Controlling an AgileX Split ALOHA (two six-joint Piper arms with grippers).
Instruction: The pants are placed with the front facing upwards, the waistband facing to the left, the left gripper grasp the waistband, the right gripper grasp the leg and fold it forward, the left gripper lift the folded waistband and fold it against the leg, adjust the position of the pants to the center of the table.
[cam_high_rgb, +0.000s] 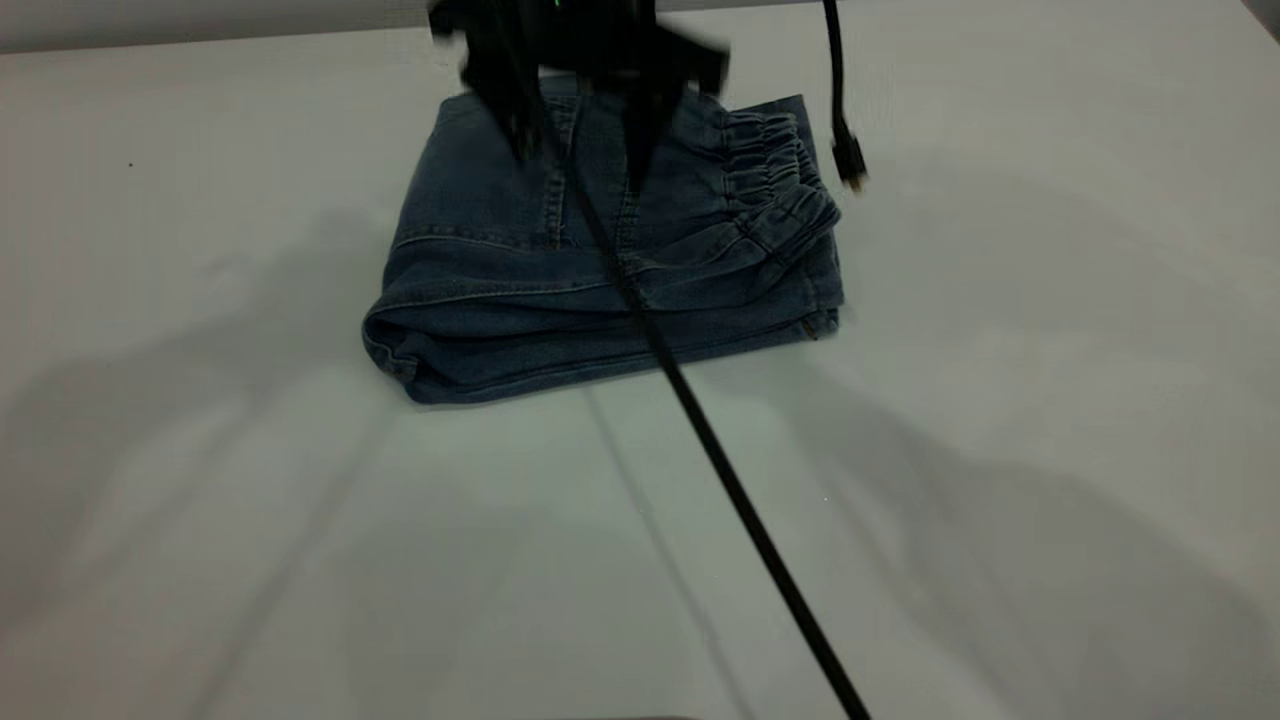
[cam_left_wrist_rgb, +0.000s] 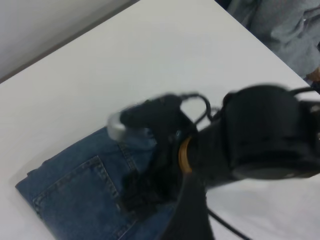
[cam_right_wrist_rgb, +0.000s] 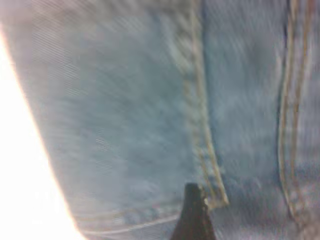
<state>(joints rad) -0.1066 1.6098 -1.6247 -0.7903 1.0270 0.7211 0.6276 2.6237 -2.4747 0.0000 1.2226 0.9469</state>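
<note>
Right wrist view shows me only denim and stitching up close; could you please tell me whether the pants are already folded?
Observer: Yes. The exterior view shows the pants folded into a compact bundle on the table, with the waistband on top at that view's right.
Operator: Thank you. Where does my gripper stand over them?
Observer: The right gripper hangs over the far half of the bundle, left of the waistband, with its fingers apart.
</note>
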